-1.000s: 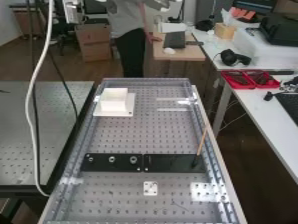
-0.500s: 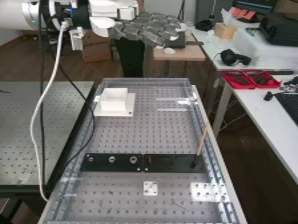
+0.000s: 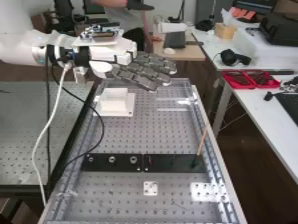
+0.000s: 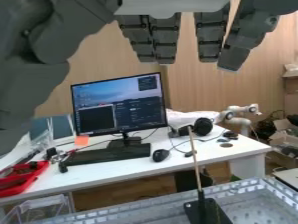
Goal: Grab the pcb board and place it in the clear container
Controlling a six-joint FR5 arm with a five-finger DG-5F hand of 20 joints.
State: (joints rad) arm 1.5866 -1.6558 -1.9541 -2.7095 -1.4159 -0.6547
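The hand (image 3: 143,70) hangs above the bench's far left part, its grey fingers straight and slightly spread, pointing right. No object is between them. In the wrist view the hand (image 4: 165,42) has straight fingers, with the thumb beside them. Below it in the high view, a white block-shaped holder (image 3: 116,101) stands on the perforated bench. To the right of this holder, a see-through box (image 3: 174,104) appears at the bench's far right corner; a clear container (image 4: 45,206) also shows in the wrist view. Which thing is the pcb board, I cannot tell.
Black plates (image 3: 110,162) cross the bench, with a thin upright stick (image 3: 202,141) at their right end. A small white plate (image 3: 151,188) lies nearer. Loose cables hang from the arm at left. Red trays (image 3: 247,79) stand on the side table, with a monitor (image 4: 120,105) behind.
The arm came into view from the upper left. Over the last half second the hand has moved lower, nearer the bench's far end; its fingers remain straight.
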